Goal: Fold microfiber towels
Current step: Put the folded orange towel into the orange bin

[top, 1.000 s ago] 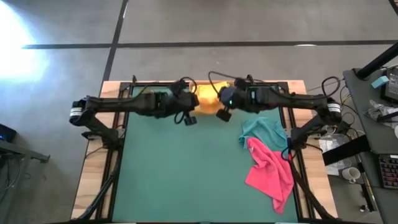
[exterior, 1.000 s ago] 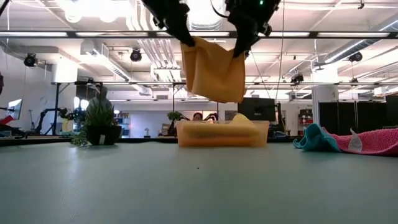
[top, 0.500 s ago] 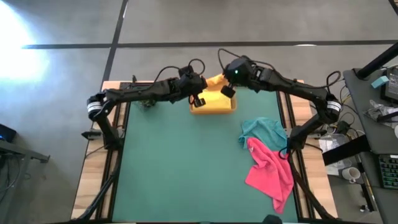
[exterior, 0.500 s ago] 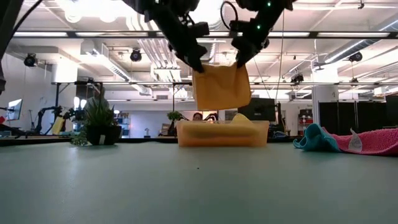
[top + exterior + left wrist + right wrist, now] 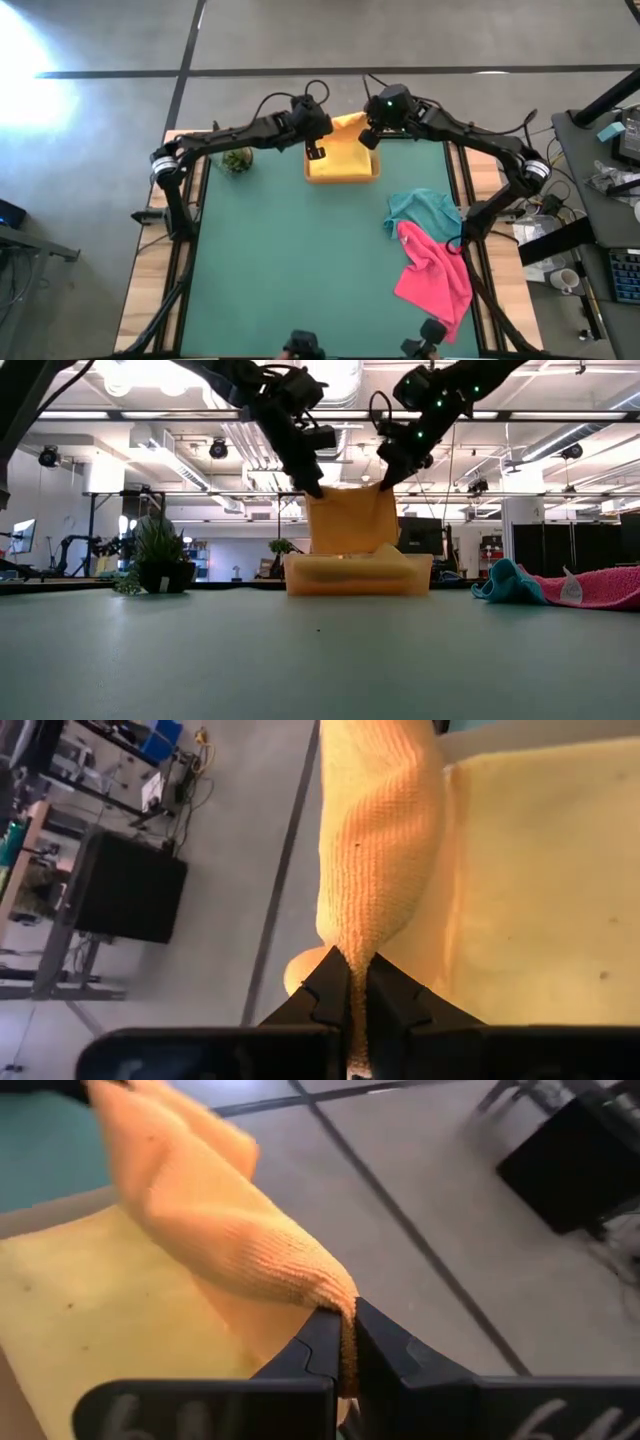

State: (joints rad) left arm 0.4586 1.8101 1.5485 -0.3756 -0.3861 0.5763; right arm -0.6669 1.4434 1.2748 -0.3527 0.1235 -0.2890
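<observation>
High view: left gripper (image 5: 313,150) and right gripper (image 5: 367,137) at far table edge, each clamped tight on upper corner of folded orange towel (image 5: 350,520). Towel hangs between them over tan tray (image 5: 342,176), lower edge meeting yellow towel (image 5: 540,880) lying in tray. Teal towel (image 5: 425,210) and pink towel (image 5: 435,275) heaped near right edge, touching each other. Plant ball (image 5: 237,160) near far left corner. Green mat (image 5: 290,270) bare across centre and near side
</observation>
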